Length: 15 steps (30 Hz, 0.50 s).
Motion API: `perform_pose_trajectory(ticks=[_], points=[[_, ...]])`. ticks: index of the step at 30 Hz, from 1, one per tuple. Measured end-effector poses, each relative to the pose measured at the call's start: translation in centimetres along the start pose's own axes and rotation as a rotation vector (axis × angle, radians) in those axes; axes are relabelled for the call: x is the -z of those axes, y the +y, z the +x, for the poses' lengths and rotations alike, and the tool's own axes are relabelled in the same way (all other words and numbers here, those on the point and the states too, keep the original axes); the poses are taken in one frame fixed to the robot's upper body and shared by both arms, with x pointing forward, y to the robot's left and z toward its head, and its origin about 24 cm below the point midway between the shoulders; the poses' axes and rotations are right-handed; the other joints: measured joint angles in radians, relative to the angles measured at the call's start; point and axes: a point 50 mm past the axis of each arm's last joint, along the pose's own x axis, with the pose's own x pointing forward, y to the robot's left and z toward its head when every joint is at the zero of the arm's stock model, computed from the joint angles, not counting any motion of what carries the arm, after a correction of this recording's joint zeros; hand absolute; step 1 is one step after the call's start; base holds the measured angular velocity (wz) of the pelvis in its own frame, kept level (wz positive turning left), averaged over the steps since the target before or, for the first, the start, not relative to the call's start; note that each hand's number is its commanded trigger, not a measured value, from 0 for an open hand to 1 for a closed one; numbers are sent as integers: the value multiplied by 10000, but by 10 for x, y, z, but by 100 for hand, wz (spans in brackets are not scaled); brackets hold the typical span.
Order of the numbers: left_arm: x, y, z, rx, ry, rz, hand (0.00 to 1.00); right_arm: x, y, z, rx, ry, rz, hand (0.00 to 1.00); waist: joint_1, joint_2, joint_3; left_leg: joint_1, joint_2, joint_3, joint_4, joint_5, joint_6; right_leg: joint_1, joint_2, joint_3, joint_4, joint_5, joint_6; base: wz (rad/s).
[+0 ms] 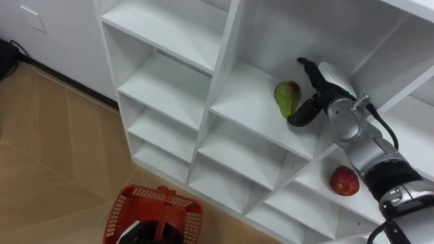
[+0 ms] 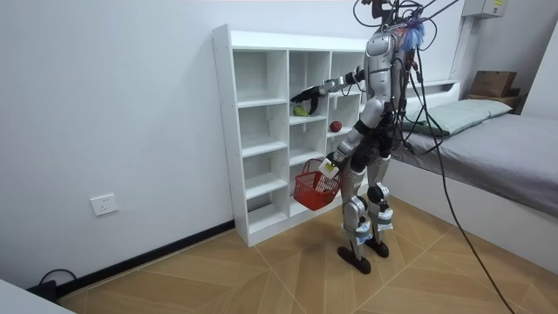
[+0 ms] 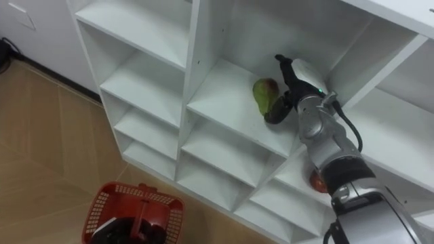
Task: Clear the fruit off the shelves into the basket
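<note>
The right hand (image 1: 325, 91), spread open beside the pear (image 1: 287, 97) at upper right, may knock it off the shelf (image 1: 247, 95); the left hand (image 1: 146, 235) clamps the basket (image 1: 119, 211).

The right robot hand (image 1: 328, 87) has black fingers and a black thumb under a smooth white shell, which carries a small green light. Behind that hand the wrist is a silver, ribbed metal cylinder, followed by a black band and a grey forearm. A black cable loops alongside the wrist. In the room view the torso and limbs are silver-grey with dark joints, and the feet are black.
</note>
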Motion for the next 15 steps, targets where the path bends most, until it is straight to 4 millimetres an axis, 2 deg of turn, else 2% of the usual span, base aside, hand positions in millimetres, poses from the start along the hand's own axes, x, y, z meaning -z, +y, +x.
perform_pose_trajectory(ticks=[15], points=[[1,5,1,-128,114,74,100,-5,4,0,-212,-252,-440,0,41,-151,-7,-5,33,124,-57,0,0,-66,19,116,-25,1,0,-2]])
